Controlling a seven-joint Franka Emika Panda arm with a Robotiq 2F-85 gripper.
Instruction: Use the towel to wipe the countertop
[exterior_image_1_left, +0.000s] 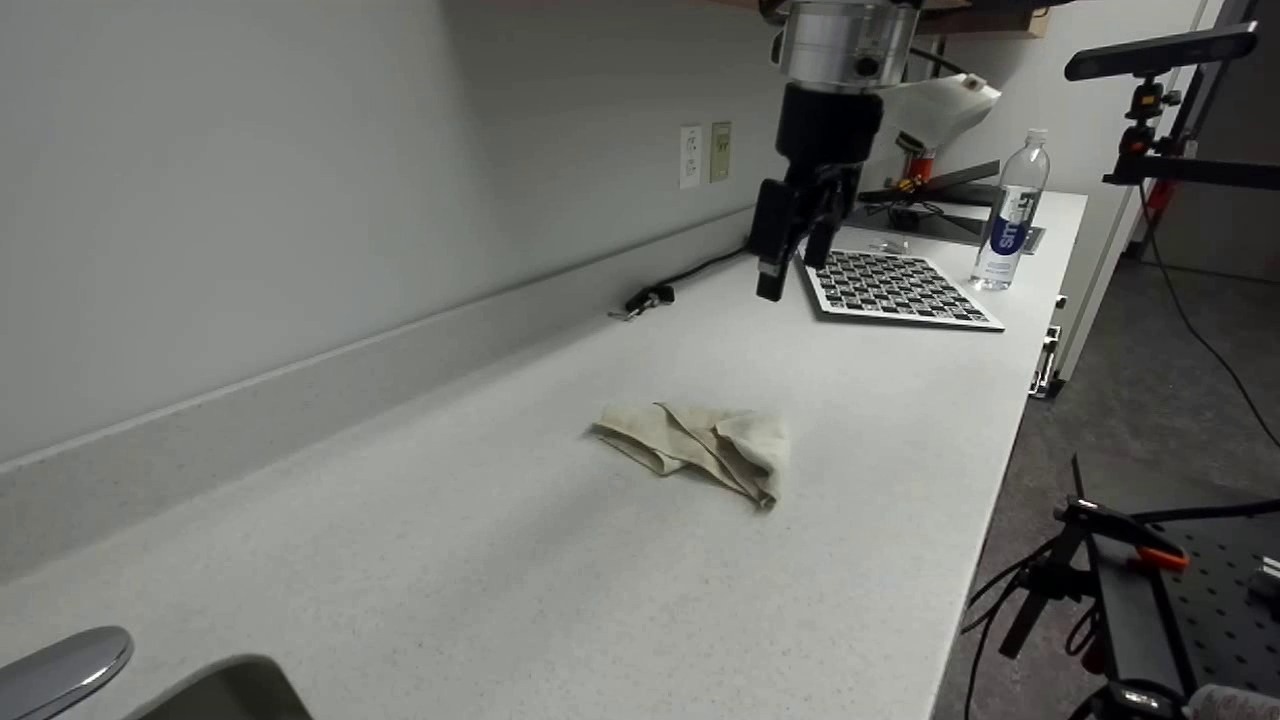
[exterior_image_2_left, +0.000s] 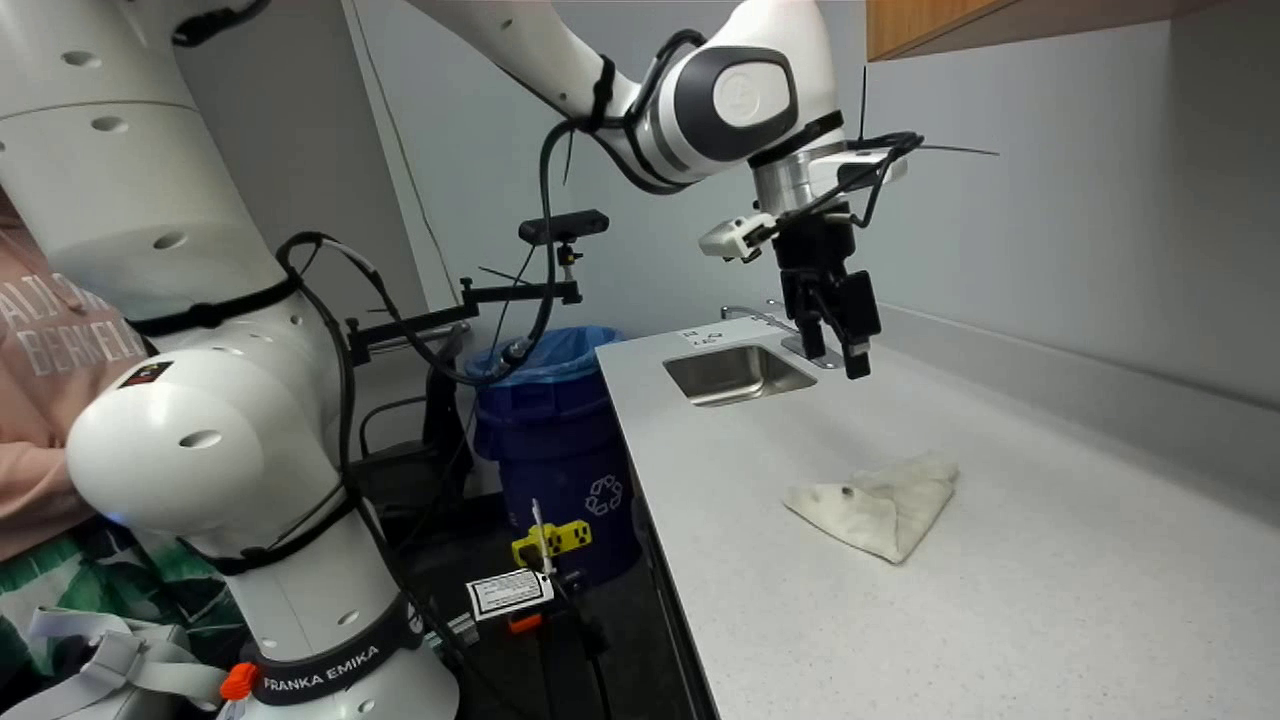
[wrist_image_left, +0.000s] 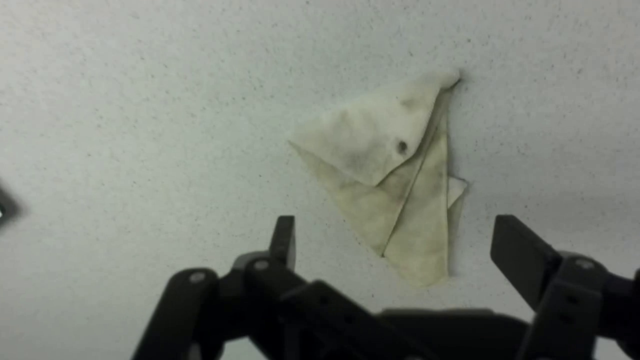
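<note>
A cream towel (exterior_image_1_left: 700, 445) lies folded and rumpled on the white countertop (exterior_image_1_left: 480, 560). It also shows in an exterior view (exterior_image_2_left: 885, 505) and in the wrist view (wrist_image_left: 380, 145), where it has a small dark spot and overlapping folds. My gripper (exterior_image_1_left: 795, 272) hangs in the air above the countertop, pointing down, apart from the towel. It also shows in an exterior view (exterior_image_2_left: 836, 358). In the wrist view my gripper (wrist_image_left: 394, 227) has its two fingers wide apart with nothing held between them, and the towel lies below and ahead of them.
A checkered board (exterior_image_1_left: 900, 288) and a plastic bottle (exterior_image_1_left: 1010, 215) stand on the counter. A black cable end (exterior_image_1_left: 650, 298) lies by the wall. A sink (exterior_image_2_left: 740, 375) with a faucet (exterior_image_2_left: 755, 316) is set into the counter. A wooden cabinet (exterior_image_2_left: 960, 25) hangs above.
</note>
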